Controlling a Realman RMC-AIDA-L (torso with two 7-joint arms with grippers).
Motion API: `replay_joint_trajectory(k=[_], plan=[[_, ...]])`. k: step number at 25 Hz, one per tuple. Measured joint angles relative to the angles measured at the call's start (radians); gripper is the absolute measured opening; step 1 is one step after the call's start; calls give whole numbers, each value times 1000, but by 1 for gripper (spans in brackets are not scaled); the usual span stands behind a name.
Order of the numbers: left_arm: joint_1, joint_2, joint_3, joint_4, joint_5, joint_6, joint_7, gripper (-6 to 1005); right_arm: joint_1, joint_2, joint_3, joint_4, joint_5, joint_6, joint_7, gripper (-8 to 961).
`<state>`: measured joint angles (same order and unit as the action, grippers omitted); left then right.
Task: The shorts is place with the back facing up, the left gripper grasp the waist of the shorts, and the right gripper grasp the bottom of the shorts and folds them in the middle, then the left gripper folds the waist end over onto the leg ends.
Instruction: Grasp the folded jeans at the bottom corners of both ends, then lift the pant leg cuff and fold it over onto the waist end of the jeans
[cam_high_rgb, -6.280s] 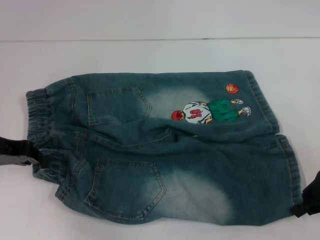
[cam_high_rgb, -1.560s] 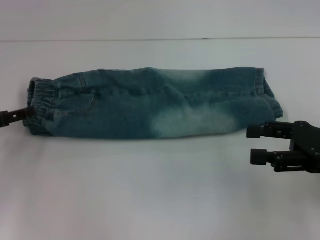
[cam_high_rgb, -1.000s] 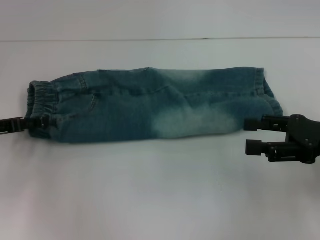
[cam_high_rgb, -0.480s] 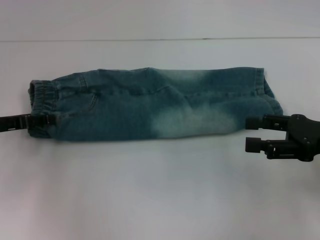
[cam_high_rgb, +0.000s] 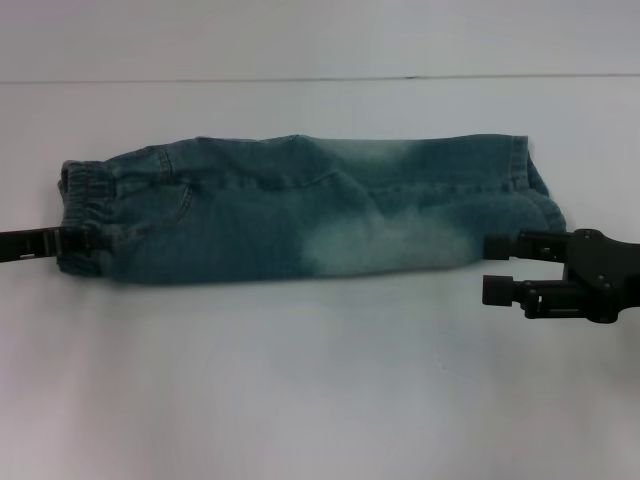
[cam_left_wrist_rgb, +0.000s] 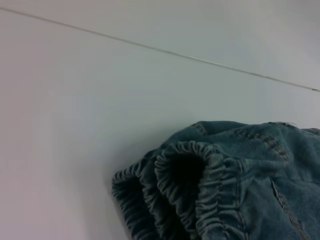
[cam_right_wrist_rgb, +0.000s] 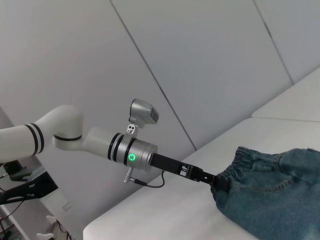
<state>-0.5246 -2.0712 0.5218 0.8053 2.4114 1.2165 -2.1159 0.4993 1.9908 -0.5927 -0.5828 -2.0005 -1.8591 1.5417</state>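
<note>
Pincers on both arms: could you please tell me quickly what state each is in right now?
Left pincer: closing on the waist of the shorts.
Right pincer: open, empty, beside the leg ends.

Folded shorts (cam_high_rgb: 300, 210) lie between left gripper (cam_high_rgb: 75, 242) and right gripper (cam_high_rgb: 495, 268), seemingly.

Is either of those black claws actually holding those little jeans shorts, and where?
Not yet: the left gripper is still closing on the faded blue-green denim shorts at their ruffled elastic waist. The right gripper is open beside the leg hems, holding nothing.
</note>
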Motion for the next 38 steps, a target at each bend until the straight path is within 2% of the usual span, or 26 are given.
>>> replay_joint_trajectory(k=[7, 15, 18, 20, 21, 22, 23, 24, 25, 29, 31, 35, 38], plan=[[0, 3, 1, 1, 0, 9, 2, 146, 3, 1, -1, 0, 0, 17, 0, 857], [-12, 9, 1, 15, 0, 36, 0, 110, 13, 13, -6, 0, 0, 69, -5, 858], [-25, 14, 1, 29, 0, 62, -3, 97, 25, 27, -15, 0, 0, 124, -9, 756], [-42, 24, 2, 38, 0, 89, -13, 90, 36, 45, -17, 1, 1, 166, -21, 713], [-52, 28, 2, 43, 0, 100, -19, 86, 45, 58, -16, 1, 5, 200, -29, 691], [-59, 31, 3, 47, 0, 110, -23, 83, 58, 82, -12, 5, 18, 274, -48, 670], [-66, 34, 3, 51, 0, 120, -26, 79, 67, 94, -11, 13, 34, 321, -66, 648], [-83, 39, 4, 55, 0, 137, -31, 78, 67, 94, -11, 13, 34, 321, -66, 627], [-98, 44, 4, 56, 0, 155, -36, 78, 80, 100, -11, 42, 57, 368, -95, 605], [-167, 68, 27, 66, 0, 214, -65, 75, 145, 103, -14, 215, 202, 594, -290, 519], [-196, 73, 51, 85, 0, 228, -85, 74, 192, 107, -16, 322, 309, 749, -446, 439], [-258, 80, 119, 145, 0, 250, -146, 73, 245, 109, -15, 418, 398, 861, -595, 279], [-303, 89, 144, 173, -3, 260, -188, 72, 319, 116, -11, 505, 441, 974, -720, 122]])
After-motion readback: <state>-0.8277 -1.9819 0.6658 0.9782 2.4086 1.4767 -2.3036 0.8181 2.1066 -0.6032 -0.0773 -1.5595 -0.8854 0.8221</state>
